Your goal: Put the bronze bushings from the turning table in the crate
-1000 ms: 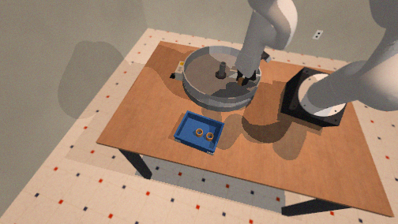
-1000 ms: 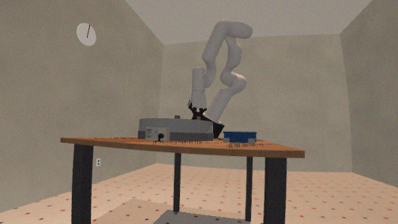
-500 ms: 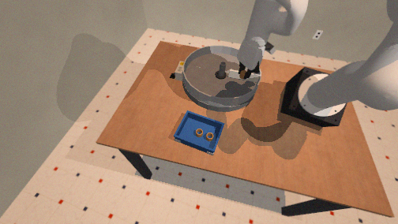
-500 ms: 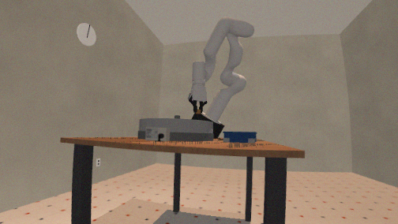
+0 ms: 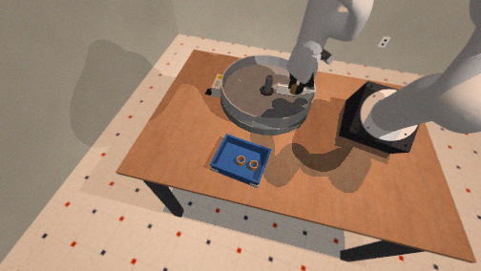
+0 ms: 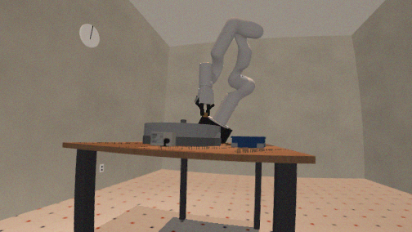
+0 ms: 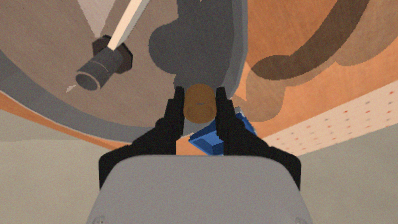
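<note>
My gripper (image 5: 295, 89) is shut on a bronze bushing (image 7: 199, 101) and holds it above the right side of the grey turning table (image 5: 265, 93). In the wrist view the brown bushing sits between my two black fingers. In the exterior view my gripper (image 6: 205, 109) hangs clear above the turning table (image 6: 181, 133). The blue crate (image 5: 240, 159) stands in front of the turning table and holds two bronze bushings (image 5: 240, 159) (image 5: 253, 165). I see no steel bushings on the turning table.
A dark post (image 5: 268, 84) stands at the turning table's centre, with a pale bar (image 5: 286, 89) reaching toward its rim. The arm's black base (image 5: 379, 119) is at the table's right. A small box (image 5: 217, 85) sits at the turning table's left side.
</note>
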You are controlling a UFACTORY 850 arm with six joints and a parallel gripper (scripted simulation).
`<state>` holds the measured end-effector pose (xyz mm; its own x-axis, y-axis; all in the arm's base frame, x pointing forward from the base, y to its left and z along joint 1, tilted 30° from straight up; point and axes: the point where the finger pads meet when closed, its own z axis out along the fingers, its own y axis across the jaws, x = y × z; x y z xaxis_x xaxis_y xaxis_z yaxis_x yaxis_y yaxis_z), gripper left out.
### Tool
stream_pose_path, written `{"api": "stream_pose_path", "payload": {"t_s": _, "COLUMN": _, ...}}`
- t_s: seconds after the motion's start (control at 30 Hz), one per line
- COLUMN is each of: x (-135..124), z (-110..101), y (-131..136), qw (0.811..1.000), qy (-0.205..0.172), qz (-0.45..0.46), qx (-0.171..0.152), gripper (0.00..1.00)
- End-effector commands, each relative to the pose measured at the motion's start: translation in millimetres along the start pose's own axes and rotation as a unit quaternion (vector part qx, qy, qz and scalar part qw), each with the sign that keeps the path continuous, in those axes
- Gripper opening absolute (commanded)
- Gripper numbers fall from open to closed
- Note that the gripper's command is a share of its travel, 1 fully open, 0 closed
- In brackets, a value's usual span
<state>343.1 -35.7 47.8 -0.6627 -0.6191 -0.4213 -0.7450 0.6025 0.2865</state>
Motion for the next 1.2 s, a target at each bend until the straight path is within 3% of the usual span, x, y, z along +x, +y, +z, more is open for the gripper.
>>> {"api": "stream_pose_path", "payload": {"t_s": 0.0, "x": 0, "z": 0, "y": -1, "qw": 1.000, "qy": 0.000, "qz": 0.000, "qx": 0.001, "gripper": 0.00}}
{"api": "stream_pose_path", "payload": {"t_s": 0.4, "x": -28, "z": 0, "y": 3, "qw": 1.000, "qy": 0.000, "qz": 0.000, "qx": 0.001, "gripper": 0.00}}
{"api": "stream_pose_path", "payload": {"t_s": 0.83, "x": -142, "z": 1, "y": 20, "qw": 1.000, "qy": 0.000, "qz": 0.000, "qx": 0.001, "gripper": 0.00}}
{"api": "stream_pose_path", "payload": {"t_s": 0.9, "x": -142, "z": 1, "y": 20, "qw": 1.000, "qy": 0.000, "qz": 0.000, "qx": 0.001, "gripper": 0.00}}
{"api": "stream_pose_path", "payload": {"t_s": 1.17, "x": -217, "z": 1, "y": 31, "qw": 1.000, "qy": 0.000, "qz": 0.000, "qx": 0.001, "gripper": 0.00}}
